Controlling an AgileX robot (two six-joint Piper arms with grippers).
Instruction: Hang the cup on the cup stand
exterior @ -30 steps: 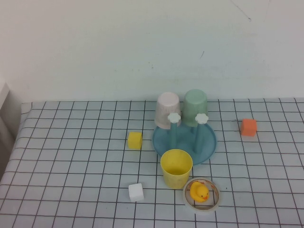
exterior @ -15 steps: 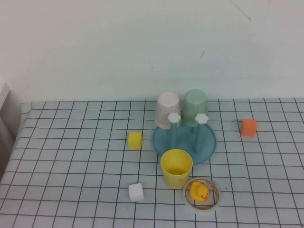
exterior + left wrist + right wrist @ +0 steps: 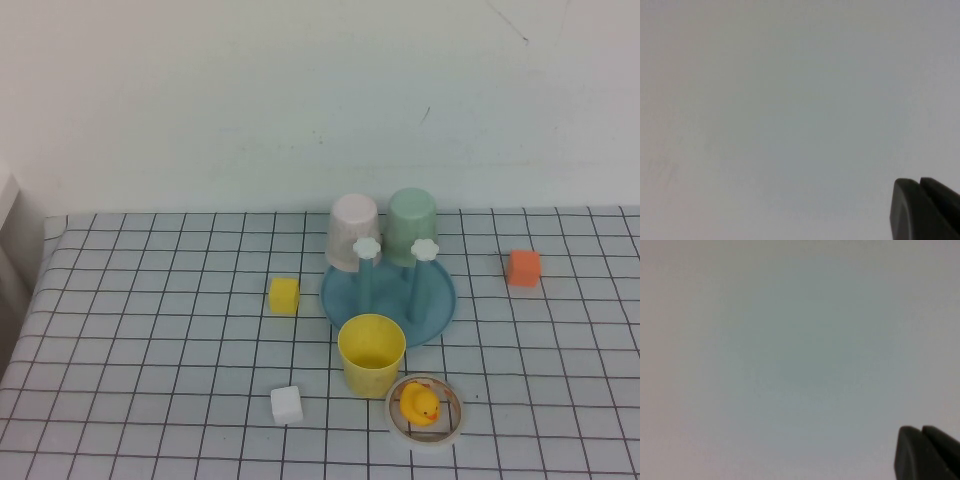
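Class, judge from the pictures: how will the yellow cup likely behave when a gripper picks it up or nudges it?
The yellow cup looks like thin plastic, so it is probably light and slightly flexible. It stands upright on its narrower base, so a high nudge may tip it. Its smooth tapered wall might slip between gripper fingers.

Duck (image 3: 420, 404) in tape ring (image 3: 426, 426); three cubes scattered.
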